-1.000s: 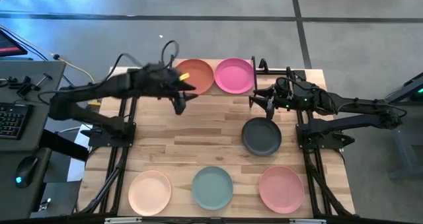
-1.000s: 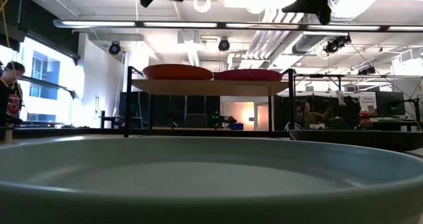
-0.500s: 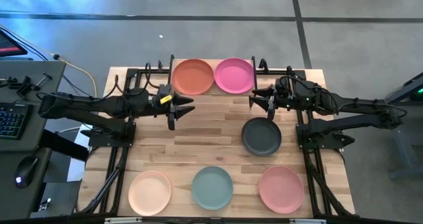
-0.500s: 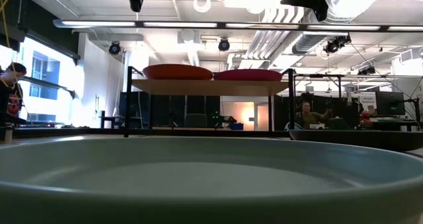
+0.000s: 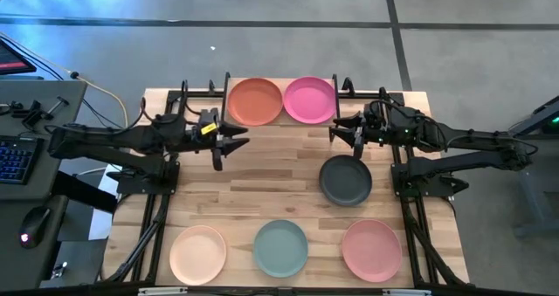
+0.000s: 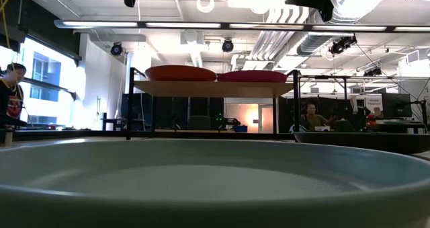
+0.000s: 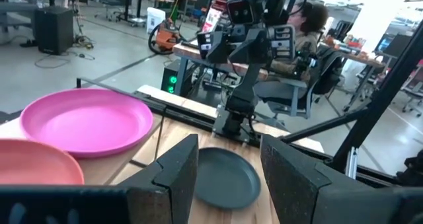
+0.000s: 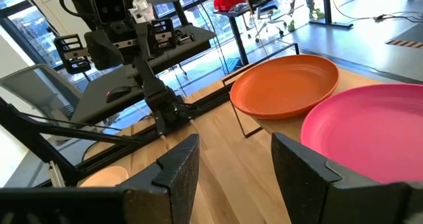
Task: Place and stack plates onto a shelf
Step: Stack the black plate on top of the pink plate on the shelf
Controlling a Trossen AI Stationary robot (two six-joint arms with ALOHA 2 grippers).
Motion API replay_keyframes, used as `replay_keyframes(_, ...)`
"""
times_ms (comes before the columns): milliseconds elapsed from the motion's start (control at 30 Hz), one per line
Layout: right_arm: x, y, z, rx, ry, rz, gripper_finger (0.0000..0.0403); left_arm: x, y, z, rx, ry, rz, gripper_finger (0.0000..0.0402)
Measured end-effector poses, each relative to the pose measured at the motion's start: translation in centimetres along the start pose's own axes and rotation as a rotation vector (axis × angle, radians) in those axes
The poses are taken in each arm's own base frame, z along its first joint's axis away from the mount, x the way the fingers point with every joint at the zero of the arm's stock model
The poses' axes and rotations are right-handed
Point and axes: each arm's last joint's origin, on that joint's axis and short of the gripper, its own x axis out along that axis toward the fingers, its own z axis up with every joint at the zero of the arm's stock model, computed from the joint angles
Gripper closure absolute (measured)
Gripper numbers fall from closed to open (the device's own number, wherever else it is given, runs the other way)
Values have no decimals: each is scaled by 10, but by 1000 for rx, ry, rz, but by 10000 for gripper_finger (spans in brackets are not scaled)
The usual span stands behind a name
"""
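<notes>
Left gripper (image 5: 229,145): fingers apart, empty, over bare table just left of the shelf.
Shelf (image 6: 215,88): at the table's far edge; orange plate (image 5: 255,101) on its left half, pink plate (image 5: 310,99) beside it on the right.
Right gripper (image 5: 342,133): fingers apart, empty, just right of the shelf, above the grey plate (image 5: 346,180).
Near edge: cream plate (image 5: 198,253), teal plate (image 5: 280,248), salmon plate (image 5: 371,249) in a row.
</notes>
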Motion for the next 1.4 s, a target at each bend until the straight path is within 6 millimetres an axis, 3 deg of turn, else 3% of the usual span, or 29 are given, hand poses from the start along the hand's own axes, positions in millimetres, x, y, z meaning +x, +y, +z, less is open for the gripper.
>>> replay_keyframes(533, 0, 0, 0, 31, 5, 12, 234, -14, 2, 8, 19, -42, 24, 247)
replay_keyframes(667, 0, 0, -8, 216, 117, 49, 234, -14, 2, 8, 12, -43, 23, 248)
replay_keyframes(800, -7, -1, -36, 427, 471, 32, 234, -14, 2, 8, 10, -43, 24, 248)
replay_keyframes(1000, -32, -3, -93, 662, 887, -321, 234, -14, 2, 8, 10, -43, 24, 248)
replay_keyframes(1200, -43, -10, -148, 818, 1009, -552, 234, -14, 2, 8, -3, -44, 29, 248)
replay_keyframes(1400, -50, -19, -169, 880, 983, -725, 234, -14, 2, 8, -7, -45, 33, 248)
